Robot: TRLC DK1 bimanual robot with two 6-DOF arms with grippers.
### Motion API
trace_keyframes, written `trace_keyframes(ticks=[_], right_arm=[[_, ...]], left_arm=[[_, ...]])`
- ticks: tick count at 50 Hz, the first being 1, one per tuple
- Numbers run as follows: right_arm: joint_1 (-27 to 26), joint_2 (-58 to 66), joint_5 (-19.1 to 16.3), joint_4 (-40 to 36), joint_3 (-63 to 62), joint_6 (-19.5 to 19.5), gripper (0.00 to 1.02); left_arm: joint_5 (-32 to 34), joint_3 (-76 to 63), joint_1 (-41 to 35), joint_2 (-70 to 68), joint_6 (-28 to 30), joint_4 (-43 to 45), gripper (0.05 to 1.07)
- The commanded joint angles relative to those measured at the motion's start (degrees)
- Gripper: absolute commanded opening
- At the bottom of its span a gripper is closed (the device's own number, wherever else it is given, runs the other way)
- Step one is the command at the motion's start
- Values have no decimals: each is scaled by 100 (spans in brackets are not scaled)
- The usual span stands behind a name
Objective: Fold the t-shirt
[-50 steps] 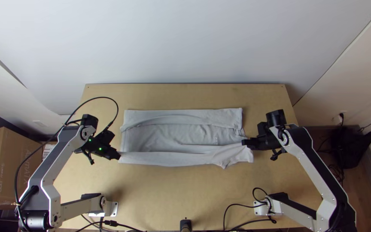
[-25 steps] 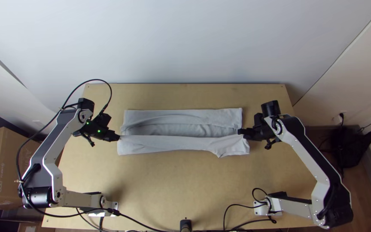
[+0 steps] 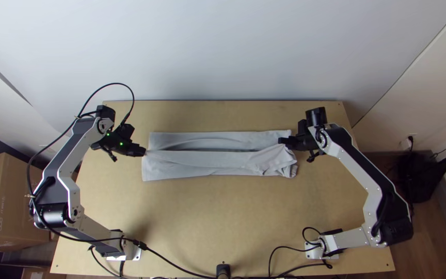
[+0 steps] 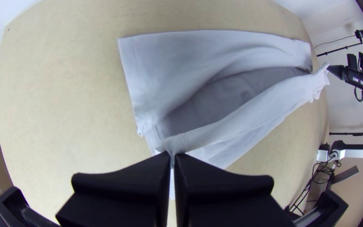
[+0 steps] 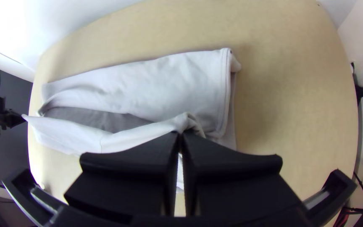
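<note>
Mid-frame I have one t-shirt (image 3: 197, 159), my left gripper (image 3: 144, 151) and right gripper (image 3: 281, 140) each closed tight on one end.

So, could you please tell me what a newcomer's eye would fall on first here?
Probably the pale grey fabric t-shirt, a long, partly folded strip across the light wooden table. Next, the flat-fingered black left tool and matching right tool, at opposite ends, each pinching its lifted edge.

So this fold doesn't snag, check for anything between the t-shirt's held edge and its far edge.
Nothing visible is in the way. The left gripper and right gripper pinch both ends of the held edge; between it and the far edge lies just cloth of the t-shirt.
</note>
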Motion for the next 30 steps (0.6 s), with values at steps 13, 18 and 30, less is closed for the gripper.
trace_keyframes(ticks=[13,18,30], right_arm=[[-45,1184,44,94,1114,77,2],[-72,1483,53,94,1343,77,2],[-125,2195,158,516,1756,77,2]], left_arm=[[81,1093,-15,907,-181,22,8],[81,1374,-23,1197,-243,22,8],[81,1691,-129,1777,-568,374,23]])
